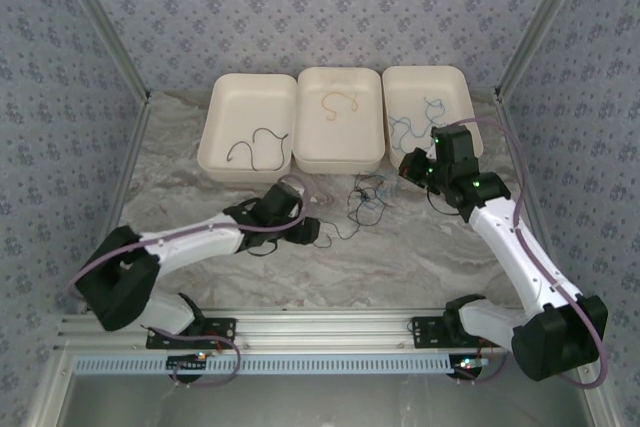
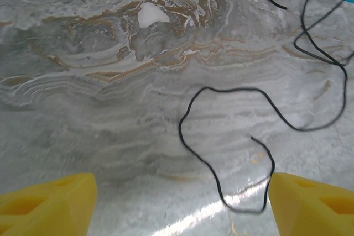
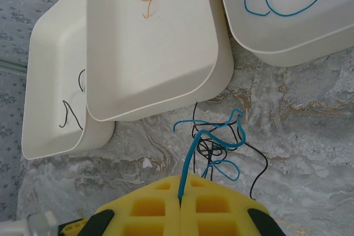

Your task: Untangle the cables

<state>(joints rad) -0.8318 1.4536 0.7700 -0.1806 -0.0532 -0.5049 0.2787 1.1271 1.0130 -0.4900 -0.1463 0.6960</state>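
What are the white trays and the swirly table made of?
The white trays look matte and moulded, of what material I can't tell: dull surface, rounded rims. The table looks like glossy marble or a marble print: grey-brown swirls, a bright light streak.

three white trays (image 1: 340,150) side by side | marbled table (image 1: 400,262) | patterned walls (image 1: 300,7)

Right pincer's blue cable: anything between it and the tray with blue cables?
Yes. The blue cable in the right pincer is tangled with black cables short of the right tray; nothing else visible lies in between.
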